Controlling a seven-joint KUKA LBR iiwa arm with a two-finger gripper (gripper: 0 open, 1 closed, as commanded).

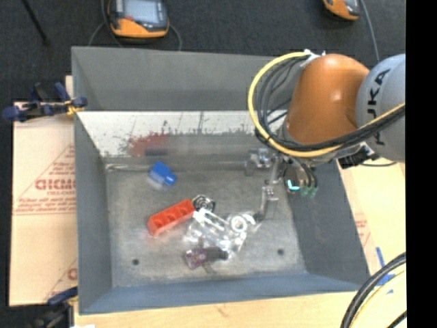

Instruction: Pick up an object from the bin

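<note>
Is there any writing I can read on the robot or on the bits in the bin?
"UKA": on the arm's grey casing, its start hidden.
No writing can be read on the red brick, the blue block or the clear plastic heap.

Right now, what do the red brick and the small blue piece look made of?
Red brick: likely moulded plastic, smooth, with studs on top. Small blue piece: probably plastic too, from its flat even colour.

hand [265,207] low, just right of clear heap [215,231] | red brick [171,218] touching heap's left | blue block [162,175] apart
</note>
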